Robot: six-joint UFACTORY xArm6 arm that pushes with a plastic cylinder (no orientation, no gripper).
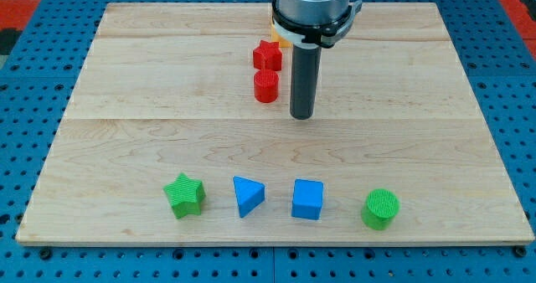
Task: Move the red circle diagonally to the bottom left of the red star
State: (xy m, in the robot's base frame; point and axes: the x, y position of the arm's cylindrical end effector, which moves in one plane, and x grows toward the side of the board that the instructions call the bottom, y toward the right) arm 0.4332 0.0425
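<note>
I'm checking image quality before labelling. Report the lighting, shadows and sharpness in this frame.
Camera view: light is even and soft, with no glare on the board; only faint shadows lie under the red circle and beside my tip; the green star is sharp.

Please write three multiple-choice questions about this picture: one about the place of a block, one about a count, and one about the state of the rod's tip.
1. Where is the red circle relative to the red star?
A. Toward the view's top of it
B. Toward the view's bottom of it, close by
C. Far to the view's right

2. How many blocks stand in the row near the view's bottom?
A. Two
B. Four
C. Six

3. How does my tip stand?
A. Pressed on the green star
B. On top of the blue cube
C. To the view's right of the red circle, a gap between

Answers: 1 B, the circle sits just under the star. 2 B, green star, blue triangle, blue cube, green circle. 3 C, bare board shows between them.
</note>
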